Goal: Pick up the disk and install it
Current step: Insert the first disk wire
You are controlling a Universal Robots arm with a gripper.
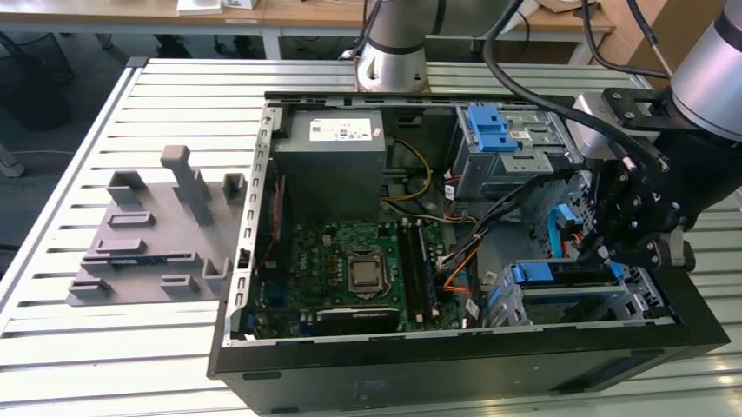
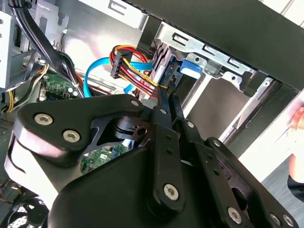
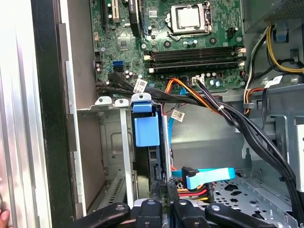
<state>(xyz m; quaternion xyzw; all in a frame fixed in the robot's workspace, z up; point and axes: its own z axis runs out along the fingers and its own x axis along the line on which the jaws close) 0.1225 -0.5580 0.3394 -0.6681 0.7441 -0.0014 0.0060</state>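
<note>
The disk (image 3: 146, 129) stands on edge in the metal drive bay (image 3: 110, 142) at the case's front corner, its blue plastic carrier tab uppermost. In the exterior view the disk's blue frame (image 1: 536, 274) sits in the bay at that view's lower right. My gripper (image 1: 603, 256) hangs right over it. In both wrist views the black fingers (image 2: 164, 123) come together at the disk's thin dark edge (image 2: 161, 61), next to the blue tab. My gripper (image 3: 165, 203) is shut but not gripping the disk, and the fingertips are partly hidden by the linkage.
The open case (image 1: 464, 356) lies on a slatted table, with a motherboard (image 1: 347, 269), a grey power-supply box (image 1: 336, 143) and an upper cage with a blue latch (image 1: 501, 130). Cable bundles (image 3: 199, 99) and a blue data cable (image 3: 204, 178) crowd the bay. A grey fixture (image 1: 151, 234) lies at the exterior view's left. A hand (image 2: 299, 118) is nearby.
</note>
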